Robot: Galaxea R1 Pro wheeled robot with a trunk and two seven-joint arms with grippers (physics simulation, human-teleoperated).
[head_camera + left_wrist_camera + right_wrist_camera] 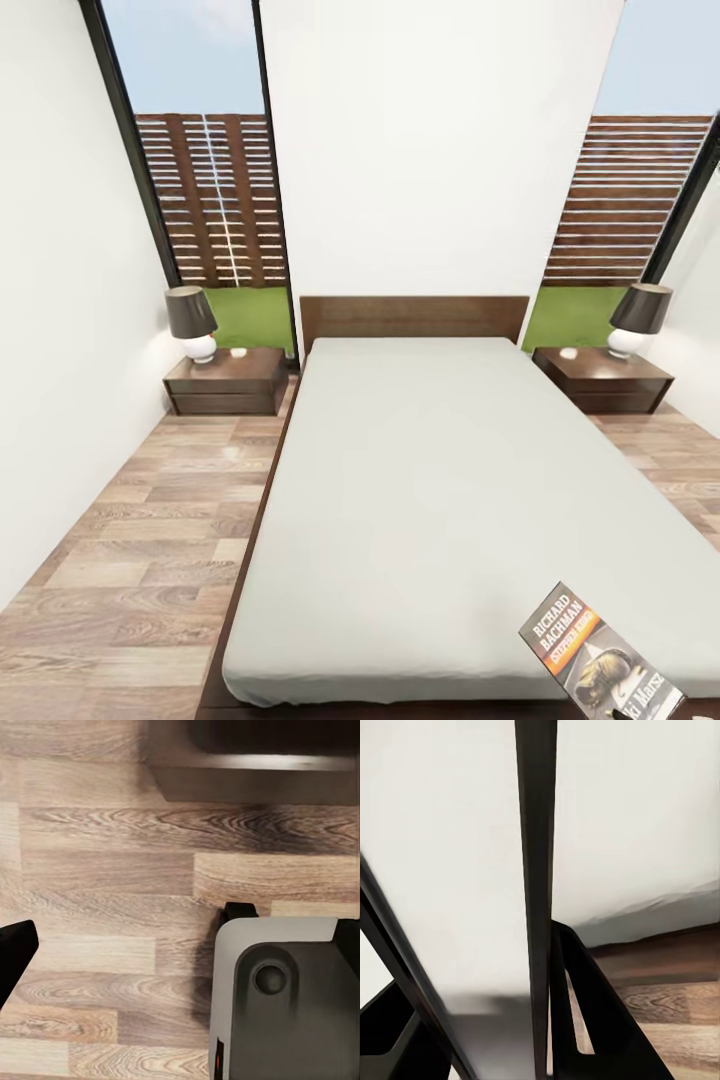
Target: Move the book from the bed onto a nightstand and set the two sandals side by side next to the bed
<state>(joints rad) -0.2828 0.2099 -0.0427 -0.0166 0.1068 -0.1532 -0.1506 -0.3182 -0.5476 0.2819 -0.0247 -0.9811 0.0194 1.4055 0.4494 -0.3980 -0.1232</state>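
The book (600, 655) was seen held in the right gripper, above the bed's (440, 480) near right corner. The book step was judged to be in hand: the book already grasped, the carry to a nightstand (603, 378) still to come. Floor (105, 870) was shown by the left wrist view, the held book, the bed and some floor by the right. The left gripper was wide open, the right closed on the book.
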